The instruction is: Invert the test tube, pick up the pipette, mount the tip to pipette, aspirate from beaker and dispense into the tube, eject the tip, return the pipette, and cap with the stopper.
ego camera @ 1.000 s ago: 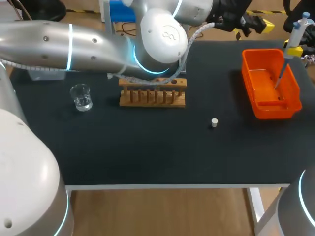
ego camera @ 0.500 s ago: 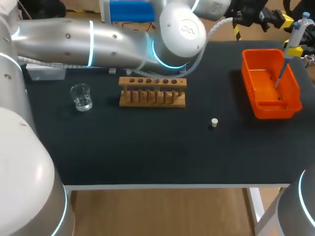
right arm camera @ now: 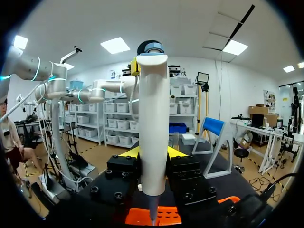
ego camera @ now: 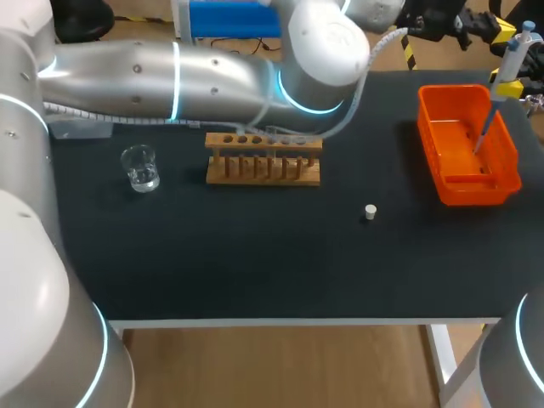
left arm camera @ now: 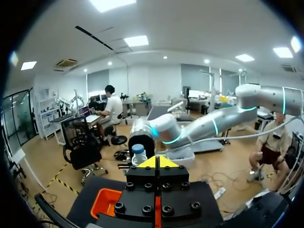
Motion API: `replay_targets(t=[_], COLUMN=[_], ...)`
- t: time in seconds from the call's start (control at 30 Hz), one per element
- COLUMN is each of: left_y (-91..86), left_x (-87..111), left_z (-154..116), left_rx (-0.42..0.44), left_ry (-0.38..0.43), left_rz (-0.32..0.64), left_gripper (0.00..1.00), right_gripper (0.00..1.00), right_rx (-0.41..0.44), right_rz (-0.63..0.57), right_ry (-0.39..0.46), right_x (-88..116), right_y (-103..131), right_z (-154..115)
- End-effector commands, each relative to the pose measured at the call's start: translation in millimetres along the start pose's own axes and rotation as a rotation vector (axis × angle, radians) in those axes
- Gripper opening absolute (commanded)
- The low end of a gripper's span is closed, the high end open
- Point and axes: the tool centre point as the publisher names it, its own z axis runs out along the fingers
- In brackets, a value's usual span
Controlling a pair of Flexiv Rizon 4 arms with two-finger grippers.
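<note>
Overhead, my right gripper [ego camera: 508, 87] clamps the pipette [ego camera: 512, 53] over the orange bin [ego camera: 432, 140] at two o'clock, while the stopper [ego camera: 371, 212] lies loose at centre. Left wrist: my left gripper [left arm camera: 157, 162] is clenched empty. Right wrist: pipette gripped upright. I judge ejecting, returning and capping are left.

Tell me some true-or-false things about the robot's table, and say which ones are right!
1. The small white stopper lies on the black table, apart from the wooden rack. True.
2. The right gripper is shut on the white pipette, above the orange plastic bin. True.
3. The clear glass beaker sits inside the orange plastic bin. False: it stands on the table, across the rack from the bin.
4. The left gripper holds the stopper. False: its yellow tips are shut on nothing.
</note>
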Motion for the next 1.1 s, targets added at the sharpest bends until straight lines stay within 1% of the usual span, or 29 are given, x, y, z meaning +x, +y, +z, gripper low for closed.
replay_targets(t=[0.03, 0.2, 0.37, 0.53, 0.7, 0.83, 1.1], left_y=[1.6, 2.7, 3.3, 3.4, 1.2, 3.5, 6.9], left_x=[-4.4, -10.7, -16.6, -22.0, -27.7, -31.5, -32.9], left_z=[6.6, 11.4, 15.4, 20.0, 22.3, 24.5, 28.3], left_rx=[0.047, 0.071, 0.078, 0.071, 0.066, 0.061, 0.065], left_ry=[-0.009, -0.027, -0.037, -0.033, -0.022, -0.016, -0.001], left_rz=[-0.024, -0.070, -0.076, -0.070, -0.041, -0.028, -0.007], left_gripper=[0.00, 0.00, 0.00, 0.00, 0.00, 0.00, 0.00], right_gripper=[0.00, 0.00, 0.00, 0.00, 0.00, 0.00, 0.00], right_rx=[0.001, 0.001, 0.001, 0.001, 0.001, 0.001, 0.001], right_rz=[0.000, 0.000, 0.000, 0.000, 0.000, 0.000, 0.000], right_ry=[0.005, 0.005, 0.005, 0.005, 0.005, 0.005, 0.005], right_x=[-1.0, -1.0, -1.0, -1.0, -1.0, -1.0, -1.0], right_y=[-0.1, -0.1, -0.1, -0.1, -0.1, -0.1, -0.1], right_z=[-2.0, -2.0, -2.0, -2.0, -2.0, -2.0, -2.0])
